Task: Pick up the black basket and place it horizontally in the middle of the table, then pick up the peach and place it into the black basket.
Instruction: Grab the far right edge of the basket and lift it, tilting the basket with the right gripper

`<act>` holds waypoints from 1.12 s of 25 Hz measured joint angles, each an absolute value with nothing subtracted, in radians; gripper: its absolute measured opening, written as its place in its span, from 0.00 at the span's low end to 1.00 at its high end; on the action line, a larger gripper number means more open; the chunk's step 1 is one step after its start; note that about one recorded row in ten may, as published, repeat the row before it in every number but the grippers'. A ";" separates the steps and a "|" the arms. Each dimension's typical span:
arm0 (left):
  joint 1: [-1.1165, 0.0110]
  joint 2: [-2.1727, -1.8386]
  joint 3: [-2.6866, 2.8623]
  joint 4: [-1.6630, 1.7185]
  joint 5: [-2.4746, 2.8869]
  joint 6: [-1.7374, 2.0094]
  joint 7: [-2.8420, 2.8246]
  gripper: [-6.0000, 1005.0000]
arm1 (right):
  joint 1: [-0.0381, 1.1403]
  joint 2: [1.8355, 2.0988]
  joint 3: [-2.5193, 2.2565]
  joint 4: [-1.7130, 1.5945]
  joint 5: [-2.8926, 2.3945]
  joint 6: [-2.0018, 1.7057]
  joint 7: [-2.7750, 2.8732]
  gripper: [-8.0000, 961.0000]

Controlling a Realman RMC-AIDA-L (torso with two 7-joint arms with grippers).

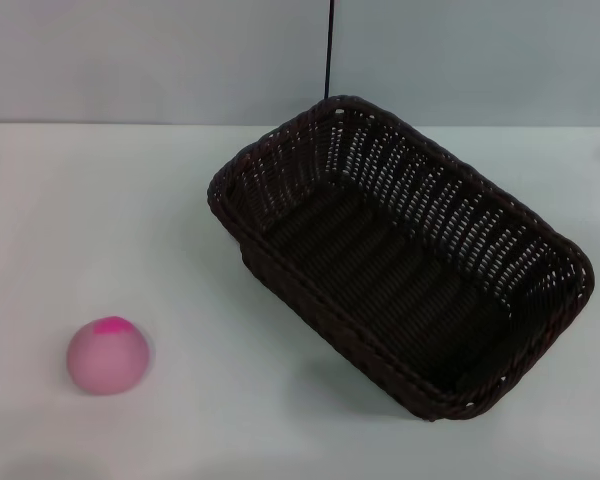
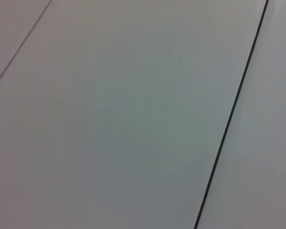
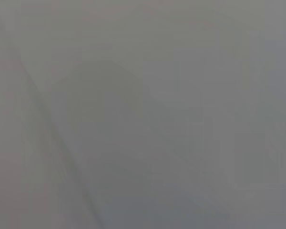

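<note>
The black basket point(image 1: 400, 255) is a large dark woven wicker basket that stands on the white table point(image 1: 130, 220) right of centre, turned diagonally, one corner toward the far wall and one toward the front right. It is empty. The peach point(image 1: 107, 355) is a small pale pink ball with a magenta patch on top, resting on the table at the front left, well apart from the basket. Neither gripper shows in any view. Both wrist views show grey surface.
A grey wall point(image 1: 160, 60) runs behind the table's far edge, with a thin dark vertical line point(image 1: 328, 50) above the basket. The same kind of dark line point(image 2: 231, 114) crosses the left wrist view.
</note>
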State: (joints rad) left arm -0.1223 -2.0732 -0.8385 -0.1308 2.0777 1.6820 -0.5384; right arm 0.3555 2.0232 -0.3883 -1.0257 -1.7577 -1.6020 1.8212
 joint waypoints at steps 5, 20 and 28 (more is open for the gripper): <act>-0.123 -2.074 -0.827 -0.142 2.079 1.678 -0.538 0.85 | 0.460 1.981 -0.414 -1.239 -2.006 -1.721 2.044 0.53; -0.135 -2.075 -0.795 -0.165 2.079 1.647 -0.538 0.84 | 0.702 1.929 -0.687 -1.216 -2.470 -1.787 2.249 0.83; -0.137 -2.076 -0.786 -0.169 2.078 1.625 -0.538 0.83 | 0.717 1.933 -0.762 -1.197 -2.507 -1.853 2.264 0.87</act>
